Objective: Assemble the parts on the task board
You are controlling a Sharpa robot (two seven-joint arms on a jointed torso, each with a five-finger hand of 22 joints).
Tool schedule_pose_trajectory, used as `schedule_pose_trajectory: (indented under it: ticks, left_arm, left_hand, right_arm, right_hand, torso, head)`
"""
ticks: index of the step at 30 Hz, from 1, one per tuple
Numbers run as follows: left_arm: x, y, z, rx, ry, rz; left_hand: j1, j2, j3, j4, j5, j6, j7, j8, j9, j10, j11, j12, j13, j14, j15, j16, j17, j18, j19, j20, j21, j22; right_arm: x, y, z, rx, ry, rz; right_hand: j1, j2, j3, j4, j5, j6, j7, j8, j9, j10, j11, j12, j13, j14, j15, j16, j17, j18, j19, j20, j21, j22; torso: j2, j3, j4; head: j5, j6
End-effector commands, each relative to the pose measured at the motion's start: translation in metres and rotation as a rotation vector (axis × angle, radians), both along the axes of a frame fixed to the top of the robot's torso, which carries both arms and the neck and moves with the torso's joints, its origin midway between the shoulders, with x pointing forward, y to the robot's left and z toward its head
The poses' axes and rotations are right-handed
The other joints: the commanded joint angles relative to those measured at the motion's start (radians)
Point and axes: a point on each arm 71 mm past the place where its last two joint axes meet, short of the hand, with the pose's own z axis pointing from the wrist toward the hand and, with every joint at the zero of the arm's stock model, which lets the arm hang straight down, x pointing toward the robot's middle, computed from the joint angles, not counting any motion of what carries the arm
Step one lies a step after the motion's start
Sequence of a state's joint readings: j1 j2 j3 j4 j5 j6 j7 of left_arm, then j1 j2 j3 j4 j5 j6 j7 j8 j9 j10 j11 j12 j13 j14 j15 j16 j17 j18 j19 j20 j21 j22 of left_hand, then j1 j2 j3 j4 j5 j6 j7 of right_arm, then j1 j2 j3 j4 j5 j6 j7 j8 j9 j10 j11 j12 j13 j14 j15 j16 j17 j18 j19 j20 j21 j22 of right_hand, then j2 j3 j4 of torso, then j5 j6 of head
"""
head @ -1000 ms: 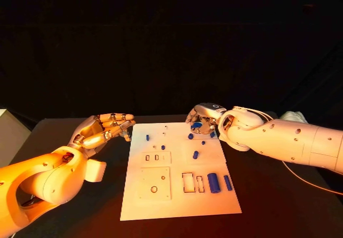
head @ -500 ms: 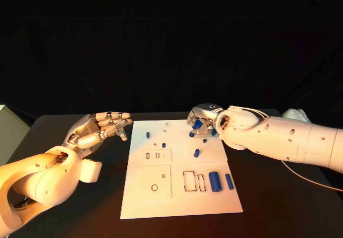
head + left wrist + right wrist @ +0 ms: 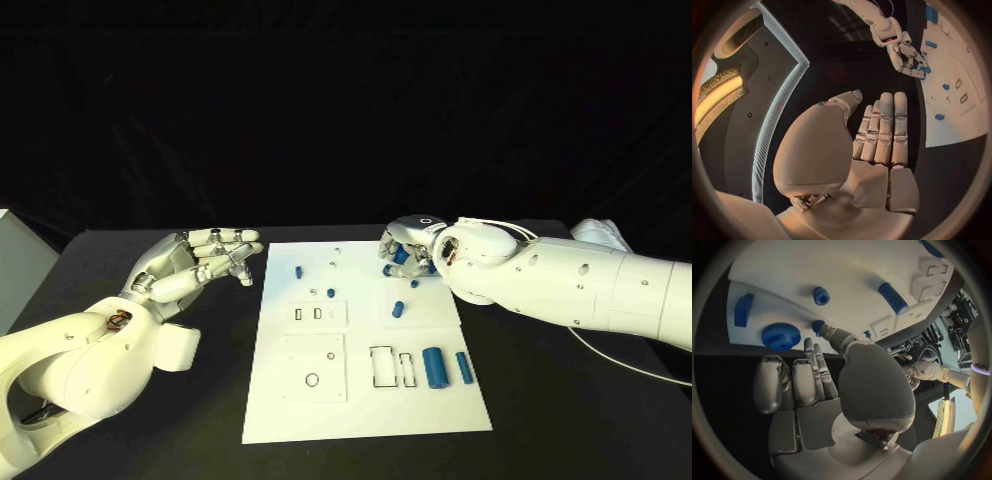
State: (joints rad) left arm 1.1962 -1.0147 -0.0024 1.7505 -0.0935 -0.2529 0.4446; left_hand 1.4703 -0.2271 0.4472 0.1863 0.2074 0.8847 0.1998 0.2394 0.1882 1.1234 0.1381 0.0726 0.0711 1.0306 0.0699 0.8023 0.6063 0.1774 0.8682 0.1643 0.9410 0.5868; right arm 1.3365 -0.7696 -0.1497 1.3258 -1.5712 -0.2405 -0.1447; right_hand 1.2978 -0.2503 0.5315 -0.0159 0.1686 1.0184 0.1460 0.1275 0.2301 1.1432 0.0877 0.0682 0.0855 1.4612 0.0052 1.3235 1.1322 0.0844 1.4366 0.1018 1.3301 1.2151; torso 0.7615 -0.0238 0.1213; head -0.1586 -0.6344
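We start at the board (image 3: 368,400), flat on the dark surface (image 3: 562,420) betw. the two arms. Blue parts are spread over it: a small peg (image 3: 299,271) near the far left, another (image 3: 330,293) by the slotted block, one (image 3: 397,308) mid-board, and two longer cylinders (image 3: 433,367) lying beside the rectangular slots near the front right. The right wrist view adds a gear (image 3: 781,336) and a block (image 3: 743,309) at the board's edge, close by that hand.

Our right hand (image 3: 408,250) sits over the far right part of the board, fingers (image 3: 820,365) bunched close around a blue piece (image 3: 398,257). It looks pinched there, prob. so it can be lifted or seated, but we can't tell for sure whether it's truly gripped or just touched.

Our left hand (image 3: 202,262) hovers off the board's left edge, above the surface, fingers (image 3: 882,130) straight and side by side, holding nothing. We judge it's parked there to stay out of the way, ready to steady the board if needed.
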Motion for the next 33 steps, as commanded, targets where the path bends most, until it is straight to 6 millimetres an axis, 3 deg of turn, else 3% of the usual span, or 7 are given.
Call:
schedule_pose_trajectory:
  ticks: [1,9,17,20,21,23,33]
  left_arm:
    - [0.001,0.000,0.002,-0.002,-0.006,-0.017]
    - [0.002,0.002,0.001,0.001,-0.004,-0.013]
    - [0.002,0.003,0.001,0.004,-0.001,-0.010]
    - [0.003,0.003,0.001,0.005,0.000,-0.010]
    - [0.003,0.003,0.001,0.005,0.001,-0.010]
    - [0.003,0.003,0.001,0.006,0.002,-0.010]
    - [0.004,0.005,0.000,0.011,0.006,-0.005]
  left_hand:
    - [-0.012,0.000,0.007,0.001,-0.004,-0.007,0.003,-0.004,0.001,-0.008,0.002,-0.006,-0.001,-0.008,-0.001,0.004,0.001,0.004,-0.004,0.001,0.005,0.002]
    - [-0.012,0.000,0.007,0.001,-0.004,-0.007,0.003,-0.004,0.001,-0.008,0.002,-0.006,-0.001,-0.008,-0.001,0.004,0.001,0.004,-0.004,0.001,0.005,0.002]
    - [-0.012,0.001,0.008,0.000,-0.004,-0.008,0.002,-0.004,0.002,-0.010,0.002,-0.006,-0.001,-0.009,0.000,0.005,0.001,0.004,-0.005,0.001,0.007,0.003]
    - [-0.013,0.002,0.009,0.000,-0.004,-0.008,0.002,-0.004,0.002,-0.010,0.002,-0.006,-0.001,-0.010,0.000,0.006,0.001,0.004,-0.006,0.001,0.008,0.004]
    - [-0.013,0.002,0.009,0.000,-0.004,-0.008,0.002,-0.004,0.002,-0.010,0.002,-0.006,-0.001,-0.010,0.000,0.006,0.001,0.004,-0.006,0.001,0.008,0.004]
    - [-0.013,0.002,0.009,0.000,-0.004,-0.008,0.002,-0.004,0.002,-0.010,0.002,-0.006,-0.001,-0.010,0.000,0.006,0.001,0.004,-0.006,0.001,0.008,0.004]
    - [-0.011,0.004,0.011,-0.002,-0.005,-0.009,0.002,-0.004,0.002,-0.012,0.002,-0.005,-0.001,-0.011,0.000,0.007,0.002,0.004,-0.008,0.002,0.011,0.005]
  right_arm:
    - [0.000,0.000,-0.004,-0.034,0.021,-0.002]
    - [-0.001,0.002,-0.005,-0.022,0.019,0.004]
    - [-0.001,0.002,-0.004,-0.002,0.011,0.002]
    - [-0.001,0.002,-0.004,0.004,0.002,-0.002]
    - [-0.001,0.003,-0.003,0.007,-0.003,-0.004]
    - [0.000,0.003,-0.002,0.017,-0.026,-0.011]
    - [-0.002,0.010,0.009,0.090,-0.132,-0.043]
  right_hand:
    - [0.009,0.003,0.006,0.007,0.007,0.006,0.000,0.003,0.002,0.012,0.001,-0.001,0.002,0.040,-0.003,0.007,-0.001,-0.016,0.005,0.000,0.007,0.004]
    - [0.009,0.013,0.024,0.018,0.012,0.030,-0.001,0.020,0.015,0.045,-0.004,0.005,0.009,0.039,-0.006,0.021,0.009,-0.020,0.011,-0.001,0.024,0.030]
    - [0.006,0.039,0.046,0.038,0.010,0.071,-0.015,0.050,0.041,0.098,-0.019,0.010,0.019,0.040,-0.017,0.037,0.018,-0.027,0.023,-0.010,0.052,0.072]
    - [0.018,0.058,0.055,0.036,-0.008,0.091,-0.025,0.068,0.058,0.125,-0.029,0.015,0.026,0.040,-0.025,0.041,0.018,-0.029,0.027,-0.016,0.061,0.085]
    - [0.026,0.069,0.065,0.034,-0.053,0.096,-0.029,0.076,0.067,0.134,-0.032,0.013,0.029,0.039,-0.029,0.042,0.016,-0.029,0.026,-0.020,0.062,0.086]
    - [0.033,0.080,0.073,0.030,-0.059,0.108,-0.035,0.091,0.083,0.153,-0.040,0.015,0.035,0.039,-0.034,0.044,0.015,-0.029,0.026,-0.025,0.064,0.091]
    - [0.038,0.085,0.078,0.023,-0.058,0.109,-0.036,0.106,0.105,0.166,-0.043,0.011,0.043,0.037,-0.038,0.044,0.008,-0.030,0.026,-0.029,0.067,0.097]
  torso:
    - [0.004,-0.0006,0.0019]
    - [0.007,-0.0013,0.0060]
    - [0.009,-0.0024,0.0088]
    - [0.010,-0.0021,0.0090]
    - [0.011,-0.0017,0.0093]
    - [0.011,-0.0018,0.0099]
    - [0.012,-0.0029,0.0130]
  head:
    - [-0.001,0.000]
    - [-0.006,0.000]
    - [-0.008,0.001]
    - [-0.007,0.002]
    - [-0.008,0.003]
    - [-0.008,0.003]
    - [-0.009,0.009]
